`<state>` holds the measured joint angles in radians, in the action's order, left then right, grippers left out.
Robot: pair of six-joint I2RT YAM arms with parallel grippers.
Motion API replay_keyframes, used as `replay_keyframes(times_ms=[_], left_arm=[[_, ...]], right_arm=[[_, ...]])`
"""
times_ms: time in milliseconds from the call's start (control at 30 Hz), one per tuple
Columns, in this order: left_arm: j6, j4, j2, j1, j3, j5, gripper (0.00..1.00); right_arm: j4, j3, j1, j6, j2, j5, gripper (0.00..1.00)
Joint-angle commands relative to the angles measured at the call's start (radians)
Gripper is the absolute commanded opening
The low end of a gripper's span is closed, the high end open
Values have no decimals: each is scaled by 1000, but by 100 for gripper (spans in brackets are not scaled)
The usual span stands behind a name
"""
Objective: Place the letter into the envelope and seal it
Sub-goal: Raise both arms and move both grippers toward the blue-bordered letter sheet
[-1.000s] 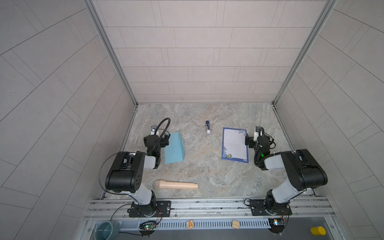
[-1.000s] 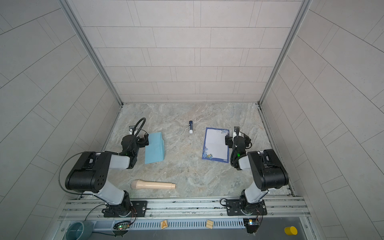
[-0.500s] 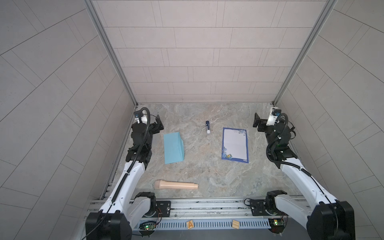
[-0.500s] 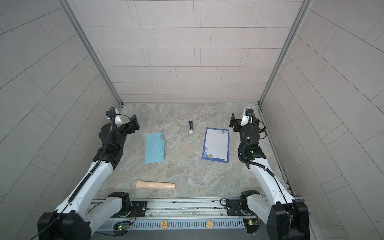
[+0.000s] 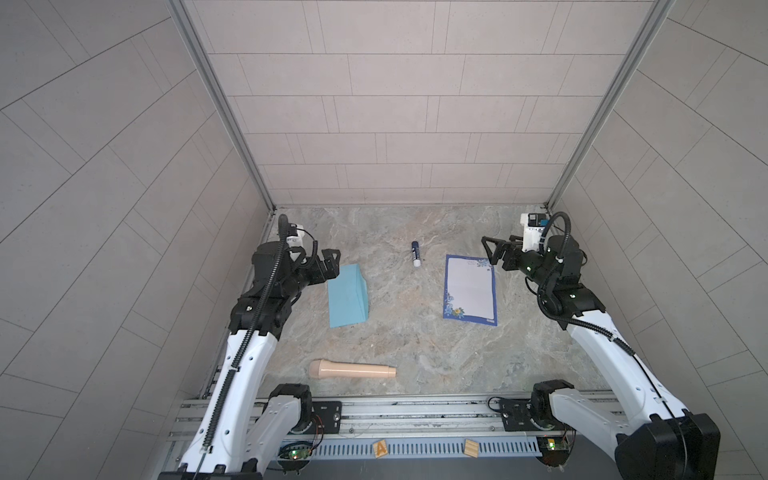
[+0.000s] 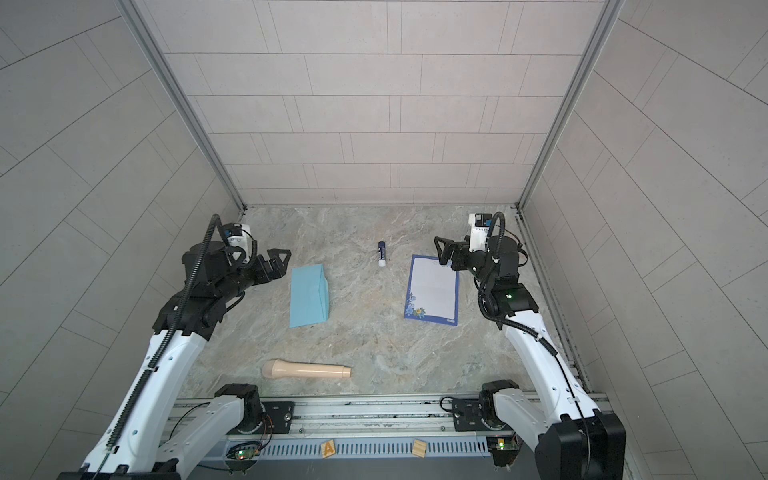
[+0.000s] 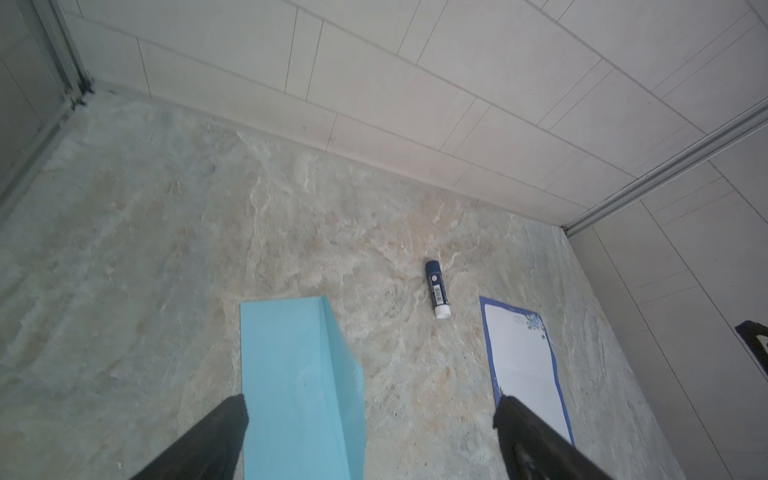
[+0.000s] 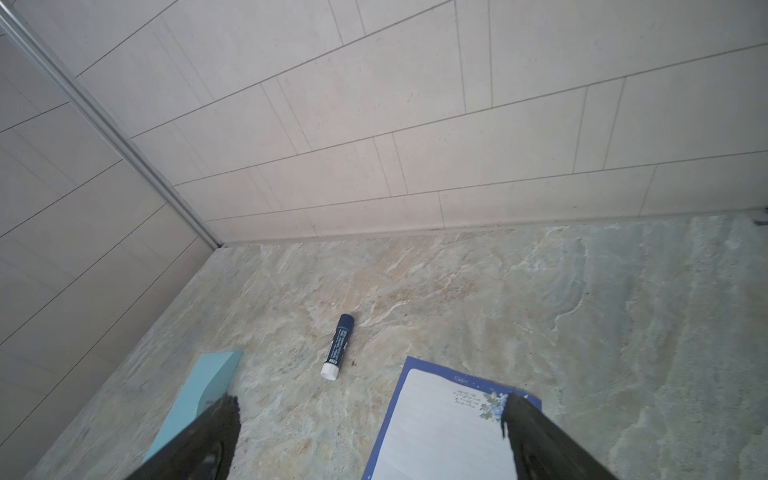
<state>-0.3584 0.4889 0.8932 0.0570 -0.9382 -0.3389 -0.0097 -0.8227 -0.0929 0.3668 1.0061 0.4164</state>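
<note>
The letter (image 5: 470, 291) (image 6: 432, 291), white with a dark blue border and floral corners, lies flat on the right of the stone table. The light blue envelope (image 5: 347, 297) (image 6: 309, 297) lies on the left, its flap folded out along the right side. My left gripper (image 5: 330, 262) (image 6: 277, 259) hangs open above the envelope's far left corner; the left wrist view shows the envelope (image 7: 299, 374) between its spread fingers (image 7: 232, 415). My right gripper (image 5: 490, 251) (image 6: 441, 249) hangs open over the letter's far right corner, with the letter (image 8: 440, 428) below it. Neither holds anything.
A dark blue glue stick (image 5: 416, 253) (image 7: 436, 289) (image 8: 338, 347) with a white cap lies between and beyond the two papers. A beige roller (image 5: 353, 369) (image 6: 307, 369) lies near the front edge. Tiled walls close the back and sides.
Both arms have unfolded from a low tucked pose and risen. The grippers have swung inward to hang over the far ends of the envelope and the letter. Nothing on the table moved.
</note>
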Motion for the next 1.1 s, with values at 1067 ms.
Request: replay_keyframes(times_ms=[1067], left_arm=[[-327,-361,230,482,119,-58,96]], right_arm=[[-357,166,16,334,-86,-32,99]])
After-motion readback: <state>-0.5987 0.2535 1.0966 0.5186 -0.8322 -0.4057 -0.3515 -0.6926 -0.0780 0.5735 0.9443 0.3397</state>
